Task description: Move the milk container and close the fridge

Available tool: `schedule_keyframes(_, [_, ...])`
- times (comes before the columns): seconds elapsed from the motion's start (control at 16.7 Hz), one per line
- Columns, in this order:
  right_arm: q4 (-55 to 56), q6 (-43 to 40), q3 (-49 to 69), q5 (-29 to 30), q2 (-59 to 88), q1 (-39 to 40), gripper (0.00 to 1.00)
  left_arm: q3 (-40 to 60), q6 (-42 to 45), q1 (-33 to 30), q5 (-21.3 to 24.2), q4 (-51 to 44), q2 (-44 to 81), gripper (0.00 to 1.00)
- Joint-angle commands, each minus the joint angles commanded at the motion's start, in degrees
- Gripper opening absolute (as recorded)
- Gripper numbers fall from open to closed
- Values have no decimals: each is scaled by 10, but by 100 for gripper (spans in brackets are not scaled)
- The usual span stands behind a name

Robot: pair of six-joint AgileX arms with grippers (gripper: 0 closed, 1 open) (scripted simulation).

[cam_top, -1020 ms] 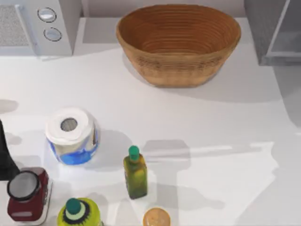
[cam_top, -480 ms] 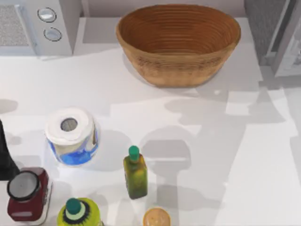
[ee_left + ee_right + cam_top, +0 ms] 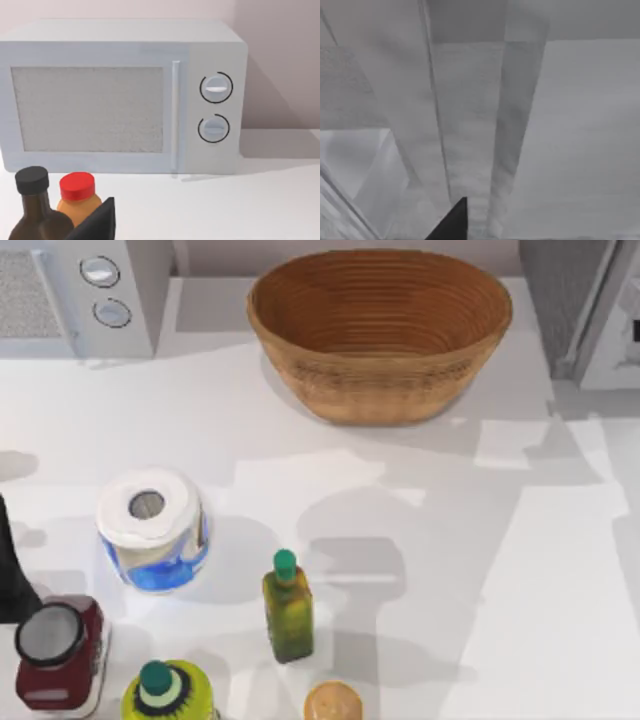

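The fridge [image 3: 590, 310] stands at the tabletop's [image 3: 400, 490] far right corner, its door seemingly nearly closed. The right tool [image 3: 451, 222] faces that door; its state cannot be told.

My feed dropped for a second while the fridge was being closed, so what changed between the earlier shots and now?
The fridge door panel at the top view's far right corner has swung in toward the fridge body, and the shadows on the table shifted with it. The basket, paper roll, olive-green bottle and microwave stayed put.
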Motion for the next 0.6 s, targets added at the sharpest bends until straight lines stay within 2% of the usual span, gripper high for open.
schedule_keyframes(0.36, [-25,1,170,2,123,1,100,0,0,0,0,0,0,100])
schedule_keyframes(0.6, [-40,2,215,3,166,1,100,0,0,0,0,0,0,100])
